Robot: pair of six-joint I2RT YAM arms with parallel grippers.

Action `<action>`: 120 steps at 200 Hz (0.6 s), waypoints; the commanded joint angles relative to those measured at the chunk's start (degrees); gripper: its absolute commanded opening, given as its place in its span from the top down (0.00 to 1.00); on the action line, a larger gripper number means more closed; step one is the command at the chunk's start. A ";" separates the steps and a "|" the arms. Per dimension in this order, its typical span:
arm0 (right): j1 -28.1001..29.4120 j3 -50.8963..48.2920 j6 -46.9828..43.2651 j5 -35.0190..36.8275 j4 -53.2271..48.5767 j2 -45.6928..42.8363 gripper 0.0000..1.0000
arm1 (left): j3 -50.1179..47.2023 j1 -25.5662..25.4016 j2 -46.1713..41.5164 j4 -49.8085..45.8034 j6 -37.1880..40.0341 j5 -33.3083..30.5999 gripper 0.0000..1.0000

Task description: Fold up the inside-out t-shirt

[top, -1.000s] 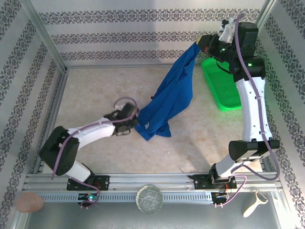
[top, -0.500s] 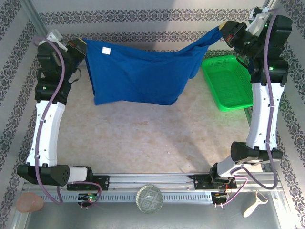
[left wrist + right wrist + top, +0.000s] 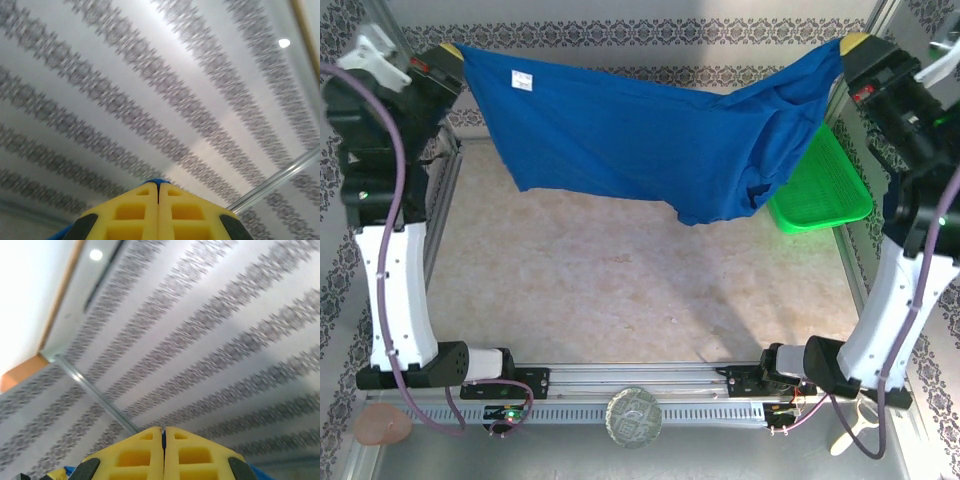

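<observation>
Royal-blue cloth, the inside-out t-shirt (image 3: 640,150), hangs in the air between my two arms, well above the table (image 3: 620,300); left gripper (image 3: 453,52) is pinched tight on one top corner at far left; right gripper (image 3: 855,45) is pinched tight on the opposite corner at far right; in both wrist views the yellow pads (image 3: 132,212) sit flush together with a sliver of blue caught at the seam. Long axis runs left to right, strung jaw to jaw, top edge sagging in the middle; cloth drops from that line. Small white mark (image 3: 523,80) sits near the left grip, so I judge that end is the hem; bunched folds hang under the right grip, overlapping the green basket (image 3: 825,195) in the top view. Shirt points hem-left, bunched end right; neither arm is nearer, each has its own end. Next move, as I judge it: lower both together to lay it flat; watch the right end doesn't land in the basket.
</observation>
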 commanded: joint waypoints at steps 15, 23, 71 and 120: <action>-0.35 1.10 3.42 -1.20 4.24 -0.17 1.00 | 2.15 1.46 1.10 -2.67 0.56 -0.24 1.00; 0.12 -0.10 3.88 -0.98 5.11 0.12 1.00 | 1.01 1.52 1.94 -2.27 0.54 0.37 1.00; 10.03 -7.59 -0.40 6.63 7.46 6.42 1.00 | -7.34 1.88 10.63 4.39 0.90 3.46 1.00; 17.90 9.71 -4.24 11.71 4.17 28.25 1.00 | 5.90 2.02 25.63 6.34 1.92 3.17 1.00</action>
